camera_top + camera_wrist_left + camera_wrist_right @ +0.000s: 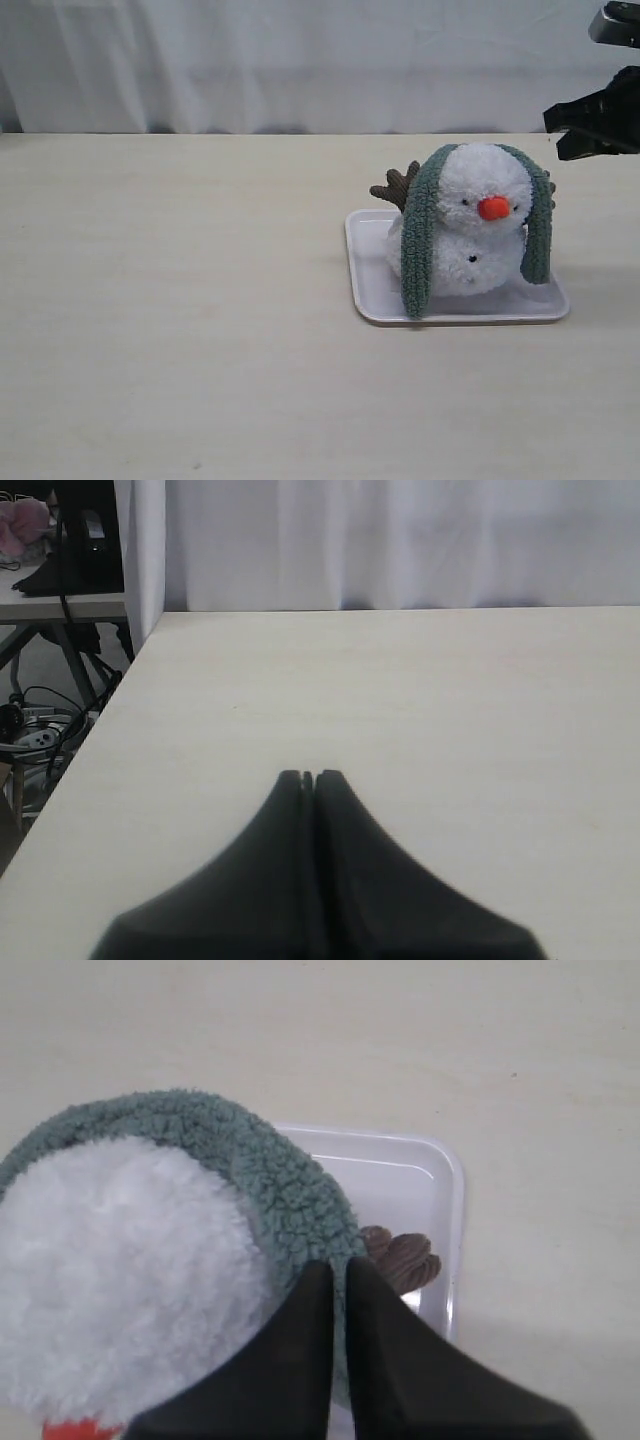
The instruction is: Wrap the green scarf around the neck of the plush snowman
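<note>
Plainly the main risk is the green scarf (418, 235) coming off altogether. It lies draped over the top and back of the plush snowman (480, 180)'s head rather than in the snowman's neck (470, 232) crease. Its 2 ends hang loose down either side of the face, the one on the view's left reaching the white tray (365, 270). Nothing appears to pin it, so a tug on 1 end would likely slide the whole strip free. A light plush like this could also tip or skid on the tray if pulled sideways. The right gripper (335, 1263) has its 2 fingers pressed almost together with nothing between them. A descent in that state would only prod the fluff, so it would need to spread first. In its wrist view it hangs over the scarf's curve by the brown twig arm (400, 1258). The exterior view puts it above and to the right of the snowman, apart from it. The left gripper (309, 776) is likewise closed and empty over bare table (420, 700), with neither scarf nor snowman in its view.
</note>
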